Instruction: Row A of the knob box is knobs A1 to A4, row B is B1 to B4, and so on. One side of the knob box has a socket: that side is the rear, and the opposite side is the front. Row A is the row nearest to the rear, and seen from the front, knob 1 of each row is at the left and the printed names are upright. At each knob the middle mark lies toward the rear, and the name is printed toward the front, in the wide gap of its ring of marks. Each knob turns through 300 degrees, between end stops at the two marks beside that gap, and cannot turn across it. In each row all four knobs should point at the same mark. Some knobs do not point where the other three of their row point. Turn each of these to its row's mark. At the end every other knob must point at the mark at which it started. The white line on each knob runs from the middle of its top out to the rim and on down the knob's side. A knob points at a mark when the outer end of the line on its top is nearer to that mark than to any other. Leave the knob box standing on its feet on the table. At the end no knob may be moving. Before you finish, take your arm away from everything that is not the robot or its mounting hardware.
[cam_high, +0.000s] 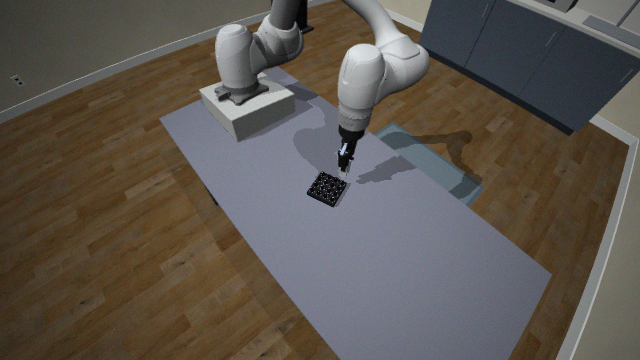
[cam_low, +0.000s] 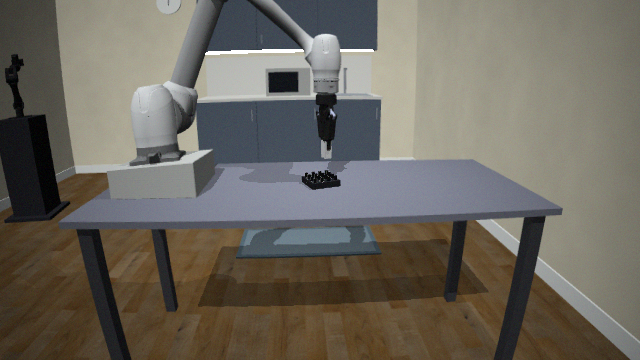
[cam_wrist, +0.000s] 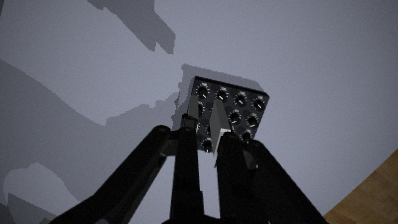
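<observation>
The black knob box (cam_high: 320, 199) (cam_low: 327, 186) (cam_wrist: 231, 89) rests on the table, with its knobs upward. It appears slightly rotated in the wrist view. White lines show on several knobs there, but names and exact marks are too small to read, and the socket cannot be made out. My gripper (cam_high: 344, 173) (cam_low: 326, 153) (cam_wrist: 203, 109) is open by a narrow gap, with nothing between its fingertips. It hangs above the table by the box, clear of the knobs. In the wrist view the fingers hide some knobs in the left and middle part of the box.
The grey-violet table (cam_high: 400, 260) (cam_low: 425, 192) (cam_wrist: 315, 65) carries the arm's pale base block (cam_high: 265, 112) (cam_low: 152, 185), well to one side of the box. A dark pedestal (cam_low: 27, 165) stands at the left in the exterior view. Blue cabinets (cam_high: 530, 55) (cam_low: 227, 130) stand beyond the table.
</observation>
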